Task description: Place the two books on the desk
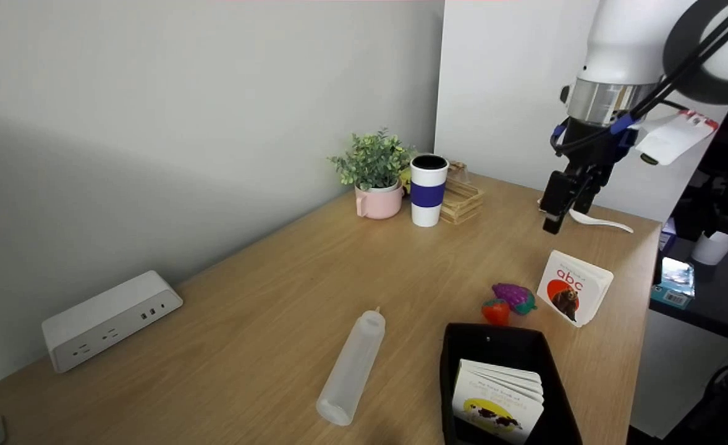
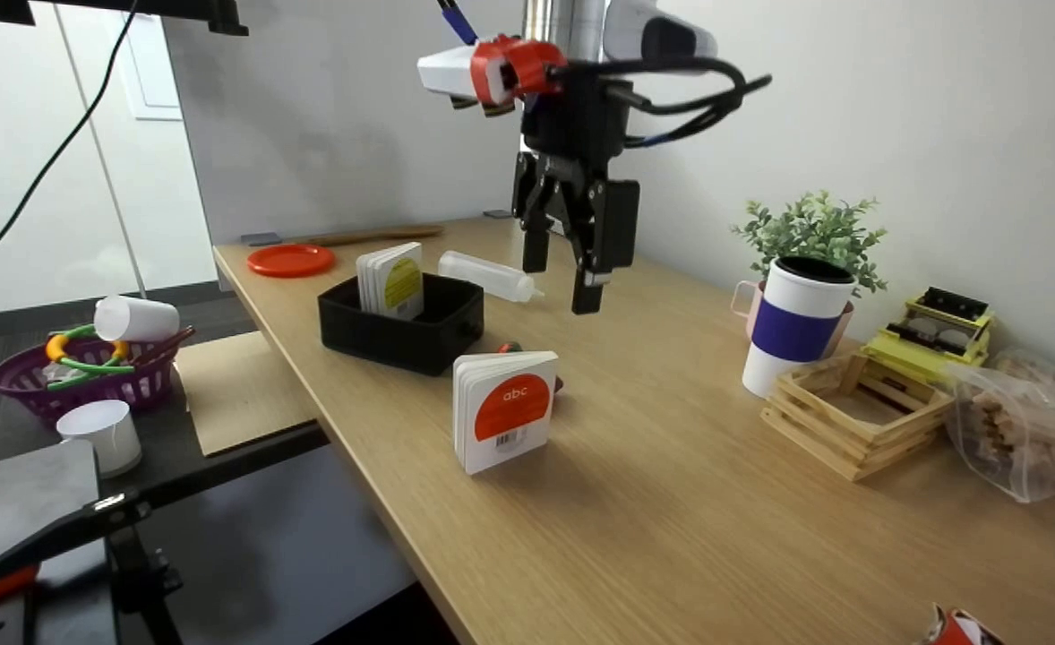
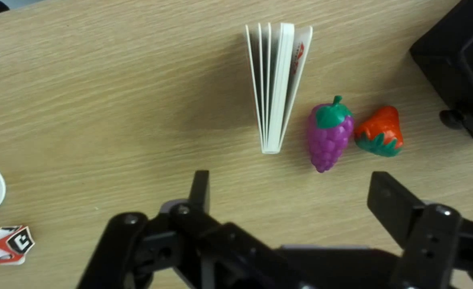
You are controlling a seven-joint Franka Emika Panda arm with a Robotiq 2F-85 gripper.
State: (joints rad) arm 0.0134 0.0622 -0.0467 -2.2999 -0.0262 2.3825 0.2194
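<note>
My tool (image 3: 290, 188) hangs above the worktop (image 3: 112, 124), its jaws spread wide with nothing between them. Near it, the abc book (image 2: 506, 412) stands upright on the wood, pages fanned a little, clear of my grasp; I judge that placing done. Past the toy grapes (image 3: 328, 138) and strawberry (image 3: 380, 131) sits the black tray (image 2: 375, 339), and the cow book (image 1: 494, 405) stands inside it, so half the task seems left. My next move, I think: swing over, straddle that book without knocking the tray's walls, squeeze, lift it out and set it steadily down.
</note>
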